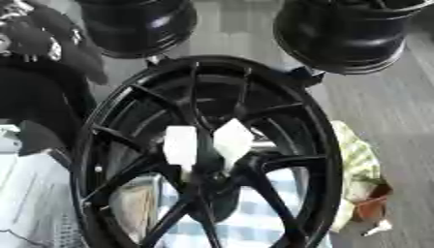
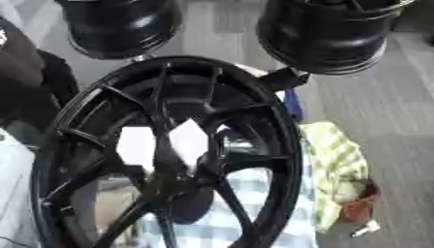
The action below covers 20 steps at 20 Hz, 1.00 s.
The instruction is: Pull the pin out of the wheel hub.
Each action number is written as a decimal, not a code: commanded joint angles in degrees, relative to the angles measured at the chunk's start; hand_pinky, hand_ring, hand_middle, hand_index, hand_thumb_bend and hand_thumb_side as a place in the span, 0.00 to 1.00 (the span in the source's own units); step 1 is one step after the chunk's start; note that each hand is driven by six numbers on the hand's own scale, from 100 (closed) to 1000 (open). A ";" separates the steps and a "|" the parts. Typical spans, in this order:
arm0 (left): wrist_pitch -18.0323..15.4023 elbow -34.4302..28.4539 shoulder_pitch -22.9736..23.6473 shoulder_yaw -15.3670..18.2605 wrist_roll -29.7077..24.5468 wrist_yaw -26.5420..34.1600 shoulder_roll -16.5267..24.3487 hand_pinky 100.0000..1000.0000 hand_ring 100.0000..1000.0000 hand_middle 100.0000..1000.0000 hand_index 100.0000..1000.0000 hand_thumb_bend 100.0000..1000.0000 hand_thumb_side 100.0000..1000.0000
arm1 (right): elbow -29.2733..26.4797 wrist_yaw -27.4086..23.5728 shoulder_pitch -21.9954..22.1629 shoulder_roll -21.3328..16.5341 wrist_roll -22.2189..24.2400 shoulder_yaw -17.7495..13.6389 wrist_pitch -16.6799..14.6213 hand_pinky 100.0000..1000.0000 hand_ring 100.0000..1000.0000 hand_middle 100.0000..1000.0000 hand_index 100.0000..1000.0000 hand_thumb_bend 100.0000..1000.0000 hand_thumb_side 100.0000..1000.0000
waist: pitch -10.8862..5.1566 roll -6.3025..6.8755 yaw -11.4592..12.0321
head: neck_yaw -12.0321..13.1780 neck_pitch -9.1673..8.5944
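Big glossy black spoked wheel (image 1: 208, 155) fills my view, hub (image 1: 203, 186) low in the middle. Can't pick out the pin, so no idea of its axis. A black gripper shows at the left edge, fingers unknown. Two black rims (image 1: 343, 34) behind, yellow-checked cloth (image 1: 356, 164) right.

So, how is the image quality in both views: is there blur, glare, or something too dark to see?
Left eye view: the wheel is soft and blocky, with two blown-out white patches between its spokes. Right eye view: similar blur; the hub is a black mass, so no pin can be made out. In both, light glints on the upper rims. A dark robot hand is identifiable at the left edge.
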 commanded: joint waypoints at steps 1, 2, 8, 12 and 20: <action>4.59 -0.27 -1.01 -0.56 2.40 -0.89 1.99 0.80 0.76 0.66 0.84 0.28 0.41 | -0.84 -0.12 -0.73 -1.91 -1.51 -0.27 1.54 0.70 0.57 0.58 0.68 0.10 0.22 | -0.92 -0.08 -0.03 | 0.14 -0.50; 6.05 -0.27 -1.29 -1.01 2.66 -1.18 1.84 0.80 0.77 0.67 0.84 0.29 0.44 | -0.85 -0.11 -0.70 -1.89 -1.48 -0.26 1.54 0.70 0.57 0.58 0.68 0.10 0.22 | -0.95 -0.09 -0.05 | 0.17 -0.47; 12.69 -0.27 -4.76 -4.61 0.53 -2.70 -0.02 0.80 0.78 0.69 0.86 0.31 0.48 | -0.77 -0.12 -0.59 -1.73 -1.45 -0.21 1.51 0.70 0.57 0.58 0.68 0.10 0.22 | -1.36 -0.04 0.02 | 0.41 0.13; 17.45 -0.27 -7.88 -7.33 -3.24 -3.06 -2.07 0.81 0.80 0.71 0.87 0.35 0.50 | -0.74 0.02 -0.45 -1.63 -1.41 -0.18 1.42 0.70 0.57 0.58 0.68 0.11 0.22 | -1.82 0.09 0.14 | 0.63 0.53; 24.22 -0.27 -13.07 -10.54 -9.28 -2.83 -6.50 0.84 0.83 0.75 0.90 0.39 0.57 | -0.72 0.15 -0.17 -1.28 -1.39 -0.18 1.25 0.70 0.57 0.58 0.68 0.11 0.22 | -2.47 0.29 0.43 | 0.85 0.96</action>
